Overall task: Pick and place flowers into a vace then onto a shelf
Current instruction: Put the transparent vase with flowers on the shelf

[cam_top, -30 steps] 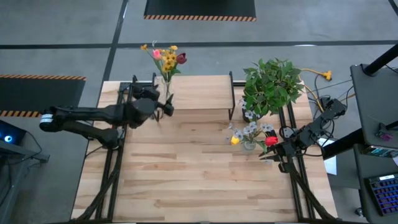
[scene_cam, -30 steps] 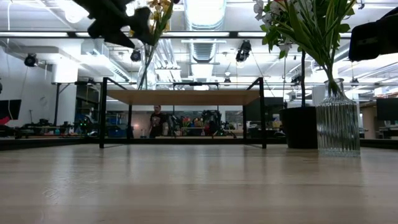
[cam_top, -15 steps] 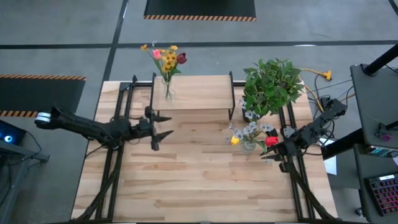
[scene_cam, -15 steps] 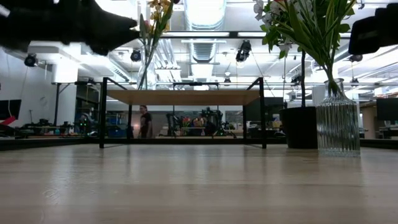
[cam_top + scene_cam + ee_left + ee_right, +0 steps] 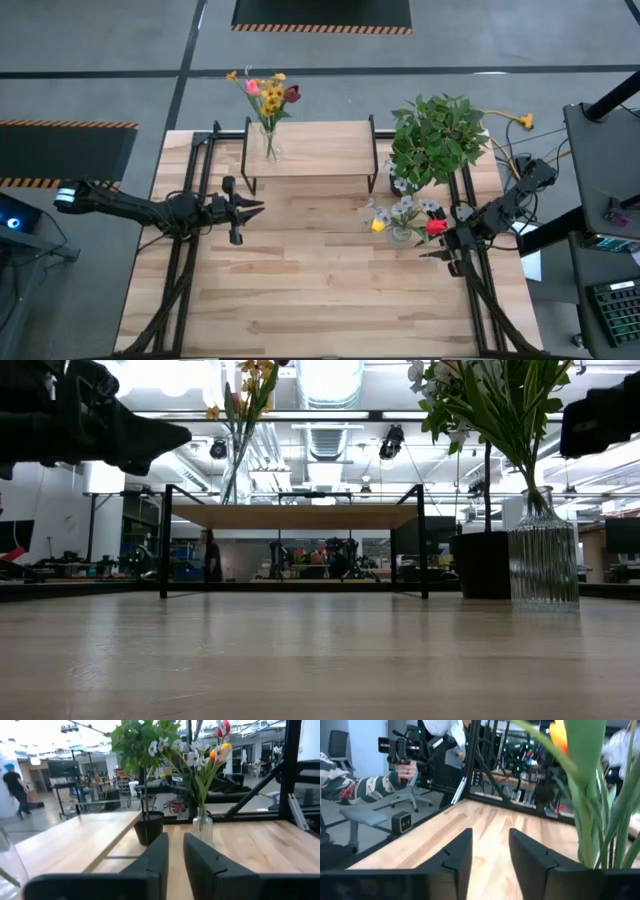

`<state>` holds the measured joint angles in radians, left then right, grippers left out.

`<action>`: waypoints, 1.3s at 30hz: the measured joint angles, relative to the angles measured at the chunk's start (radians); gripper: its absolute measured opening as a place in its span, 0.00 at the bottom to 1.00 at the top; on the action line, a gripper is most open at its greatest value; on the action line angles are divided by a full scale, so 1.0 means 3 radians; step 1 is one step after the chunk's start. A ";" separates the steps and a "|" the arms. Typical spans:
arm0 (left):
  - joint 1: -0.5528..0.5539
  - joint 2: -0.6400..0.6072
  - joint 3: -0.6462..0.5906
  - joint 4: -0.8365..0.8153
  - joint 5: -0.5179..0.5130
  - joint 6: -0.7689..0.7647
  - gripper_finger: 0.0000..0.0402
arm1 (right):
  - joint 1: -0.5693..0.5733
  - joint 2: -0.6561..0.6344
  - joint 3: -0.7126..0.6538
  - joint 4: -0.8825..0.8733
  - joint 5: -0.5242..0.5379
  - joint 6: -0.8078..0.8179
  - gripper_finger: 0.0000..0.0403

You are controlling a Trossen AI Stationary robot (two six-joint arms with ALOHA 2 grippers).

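Standing on the shelf (image 5: 310, 148), a vase of flowers (image 5: 266, 95) overlooks the wood table (image 5: 320, 290); the left gripper (image 5: 243, 208) hovers nearly closed, empty, the right gripper (image 5: 437, 247) parted, empty.

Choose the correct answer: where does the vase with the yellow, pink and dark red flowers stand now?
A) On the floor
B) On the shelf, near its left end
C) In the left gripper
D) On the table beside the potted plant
B: in the high view the vase of flowers stands on the shelf near its left end, apart from the left gripper.
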<state>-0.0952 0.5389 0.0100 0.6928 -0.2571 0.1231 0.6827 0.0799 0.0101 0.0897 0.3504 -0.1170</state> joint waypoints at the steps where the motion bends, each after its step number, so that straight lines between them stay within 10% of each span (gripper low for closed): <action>1: 0.0000 -0.0054 0.0015 -0.0121 0.0008 -0.0035 0.09 | -0.0001 0.0000 0.0000 -0.0037 0.0002 0.0053 0.32; 10: 0.0000 -0.0270 0.0057 -0.0332 0.0019 -0.0083 0.01 | 0.0000 0.0000 0.0000 -0.0089 0.0355 0.0261 0.50; 23: 0.0001 -0.0265 0.0053 -0.0490 -0.0277 -0.0102 0.01 | 0.0001 0.0236 0.0285 -0.0152 0.0460 0.0936 0.48; 31: 0.0001 -0.0265 0.0053 -0.0512 -0.0305 -0.0096 0.01 | 0.0000 0.0770 0.1130 -0.1984 0.0659 0.2028 0.48; 39: 0.0001 -0.0264 0.0053 -0.0532 -0.0305 -0.0094 0.01 | 0.0000 0.1453 0.1303 -0.1936 0.0842 0.2746 0.48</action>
<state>-0.0948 0.4596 0.0257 0.5330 -0.3485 0.0948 0.6827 0.5159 0.4011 -0.4911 0.6030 0.7067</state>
